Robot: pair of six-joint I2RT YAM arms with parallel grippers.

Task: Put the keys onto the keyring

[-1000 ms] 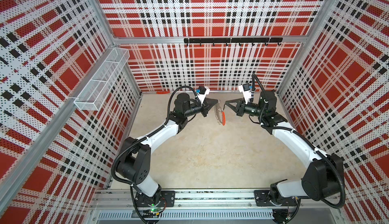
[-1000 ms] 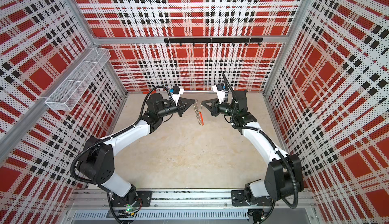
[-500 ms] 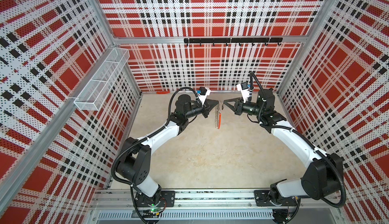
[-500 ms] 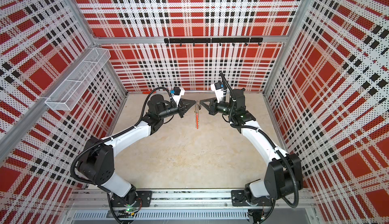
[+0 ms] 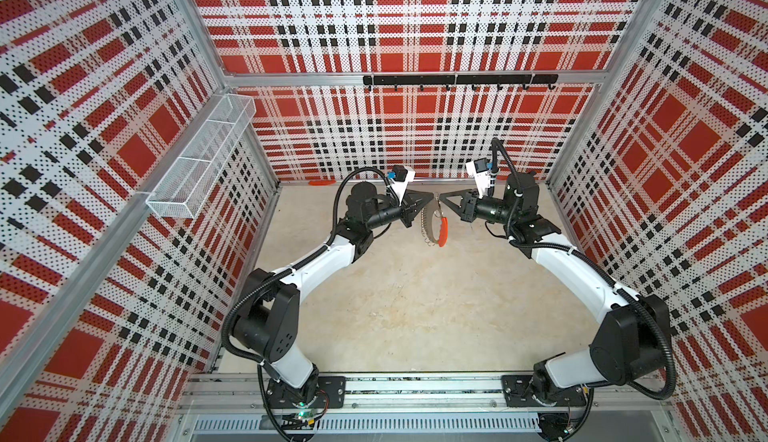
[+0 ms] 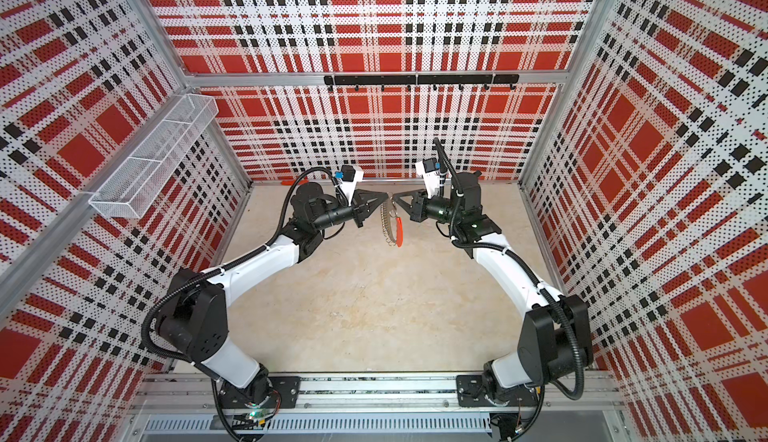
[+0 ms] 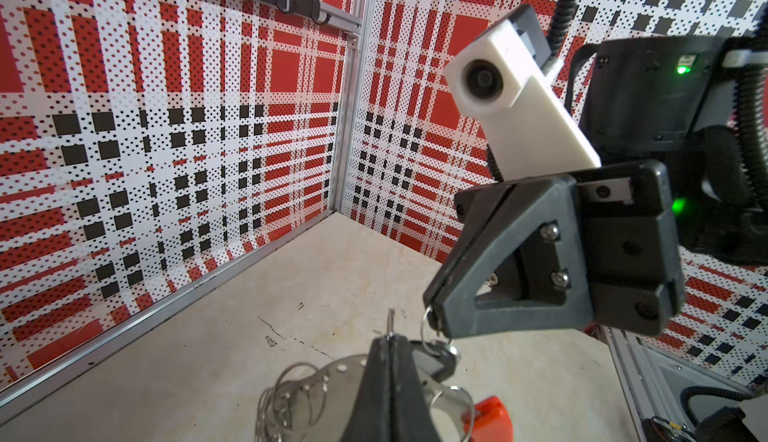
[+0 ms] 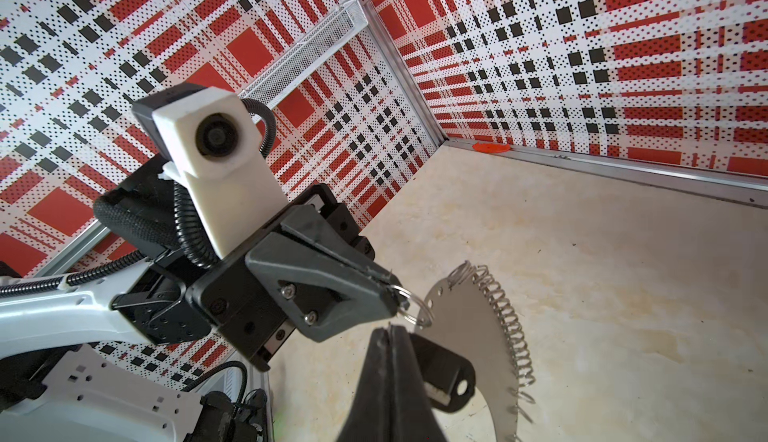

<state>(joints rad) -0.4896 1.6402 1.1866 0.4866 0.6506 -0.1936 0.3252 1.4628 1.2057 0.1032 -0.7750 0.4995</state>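
Observation:
Both grippers meet tip to tip above the back of the table. My left gripper (image 5: 431,199) (image 7: 390,338) is shut on a small split ring (image 8: 415,311) of the keyring (image 5: 424,221) (image 8: 465,327). The keyring hangs below it, with its red-orange segment (image 5: 444,232) (image 7: 492,419) toward the right arm. My right gripper (image 5: 441,200) (image 8: 390,330) is shut on a small ring of the keys. Their black tag (image 8: 444,373) (image 7: 436,363) dangles just beside the jaws. I cannot make out the silver key blade.
A lone red-orange strip (image 5: 321,183) lies by the back wall. A wire basket (image 5: 199,161) hangs on the left wall, and a black hook rail (image 5: 457,79) runs along the back wall. The beige table (image 5: 415,315) lies under both arms.
The hanging keyring has swung and turned, going edge-on and then showing its red-orange segment on the right. Both grippers stay shut, tip to tip.

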